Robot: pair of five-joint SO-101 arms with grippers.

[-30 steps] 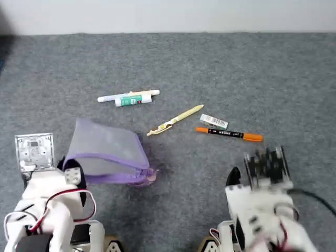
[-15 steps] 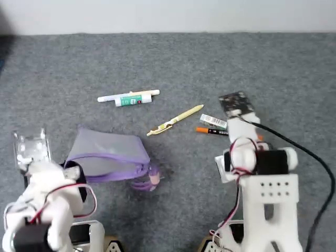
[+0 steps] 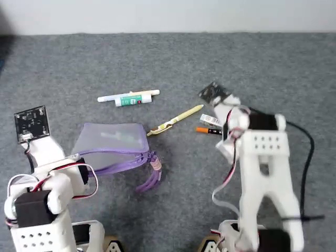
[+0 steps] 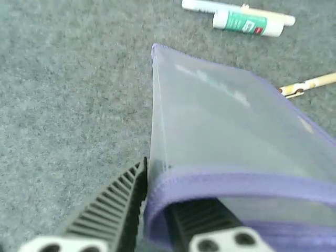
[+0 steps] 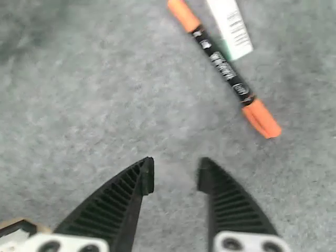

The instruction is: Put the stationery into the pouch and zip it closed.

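Observation:
A translucent purple pouch (image 3: pixel 113 144) lies left of centre, its zipper pull and cord (image 3: pixel 152 170) trailing toward the front. My left gripper (image 4: pixel 156 191) is shut on the pouch's purple rim (image 4: pixel 231 184) at its left end. My right gripper (image 5: pixel 175 176) is open above bare carpet, just short of the orange marker (image 5: pixel 223 65) and the eraser (image 5: pixel 229 26). In the high view the right arm (image 3: pixel 257 142) covers part of the marker (image 3: pixel 208 130). A yellow pen (image 3: pixel 176 119) lies between pouch and marker. A glue stick (image 3: pixel 128 100) and a white pen (image 3: pixel 126 95) lie farther back.
Grey carpet (image 3: pixel 273 68) covers the whole table. A pale wall edge (image 3: pixel 168 16) runs along the back. The right arm's black cable (image 3: pixel 307 157) hangs at the right side.
The right arm came down from the front and swung out over the marker and eraser. The left arm turned, pulling the pouch's rim; the pouch shifted and its cord trailed out.

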